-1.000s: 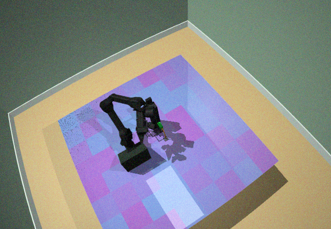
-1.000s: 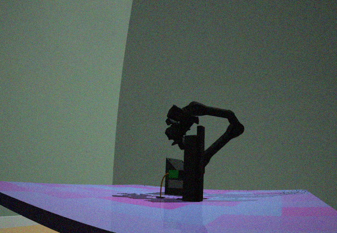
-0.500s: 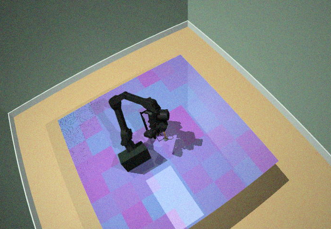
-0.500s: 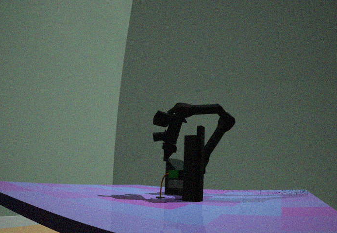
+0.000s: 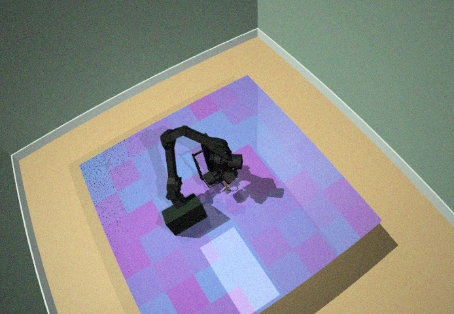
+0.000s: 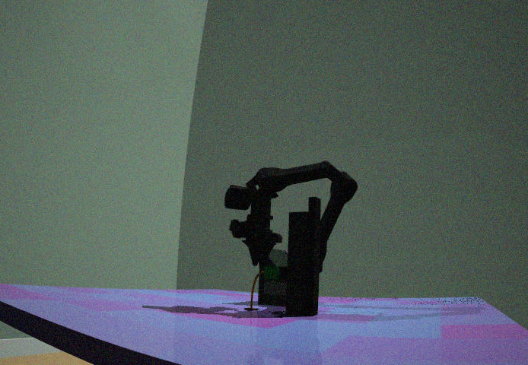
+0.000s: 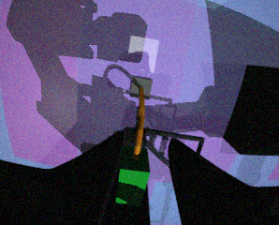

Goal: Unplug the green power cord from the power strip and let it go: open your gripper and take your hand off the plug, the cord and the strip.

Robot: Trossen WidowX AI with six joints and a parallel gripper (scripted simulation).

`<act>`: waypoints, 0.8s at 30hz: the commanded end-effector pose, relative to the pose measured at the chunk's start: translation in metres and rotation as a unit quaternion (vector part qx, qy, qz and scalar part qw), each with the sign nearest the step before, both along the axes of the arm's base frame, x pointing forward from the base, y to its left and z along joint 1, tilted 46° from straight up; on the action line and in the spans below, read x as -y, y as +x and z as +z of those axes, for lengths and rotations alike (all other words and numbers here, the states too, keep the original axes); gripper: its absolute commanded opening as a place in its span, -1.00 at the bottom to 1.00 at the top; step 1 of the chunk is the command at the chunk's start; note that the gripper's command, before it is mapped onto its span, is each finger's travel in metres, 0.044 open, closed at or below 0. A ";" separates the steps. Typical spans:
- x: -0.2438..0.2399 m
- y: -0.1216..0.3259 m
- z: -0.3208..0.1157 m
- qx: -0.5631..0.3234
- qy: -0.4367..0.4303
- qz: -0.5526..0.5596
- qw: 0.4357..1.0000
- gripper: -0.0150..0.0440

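Seen from the top, the dark arm bends over the checkered purple and blue table [image 5: 309, 207], its gripper [image 5: 220, 178] pointing down over the thin orange cord [image 5: 227, 186]. The plug is hidden under the wrist here, and any lettering is too small to read. In the exterior view the gripper [image 6: 259, 259] hangs just above and beside the green plug [image 6: 271, 272], which sits in the upright power strip [image 6: 271, 291]. The cord [image 6: 253, 287] curves down from it to the table top. The robot's dark base column [image 6: 302, 262] covers part of the strip. In the wrist view the plug [image 7: 134, 182] lies between the two dark fingers, close against the left one, with a pale gap before the right one. The gripper [image 7: 146, 139] is partly apart and clamps nothing. The cord [image 7: 139, 122] runs away from the plug toward the table.
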State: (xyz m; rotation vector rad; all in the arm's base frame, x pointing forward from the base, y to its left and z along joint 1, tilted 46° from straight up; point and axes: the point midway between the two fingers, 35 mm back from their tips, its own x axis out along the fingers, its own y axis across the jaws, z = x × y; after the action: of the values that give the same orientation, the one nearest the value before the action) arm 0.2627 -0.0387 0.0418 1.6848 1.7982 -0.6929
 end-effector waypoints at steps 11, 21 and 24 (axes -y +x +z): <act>-0.010 0.002 0.010 -0.002 0.005 -0.009 1.000 0.05; -0.022 0.002 0.022 -0.002 0.006 -0.009 1.000 0.05; -0.025 0.002 0.025 -0.002 0.006 -0.009 1.000 0.05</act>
State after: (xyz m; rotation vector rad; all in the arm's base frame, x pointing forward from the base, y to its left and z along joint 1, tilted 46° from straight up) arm 0.2649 -0.0180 0.0630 1.7022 1.7917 -0.6956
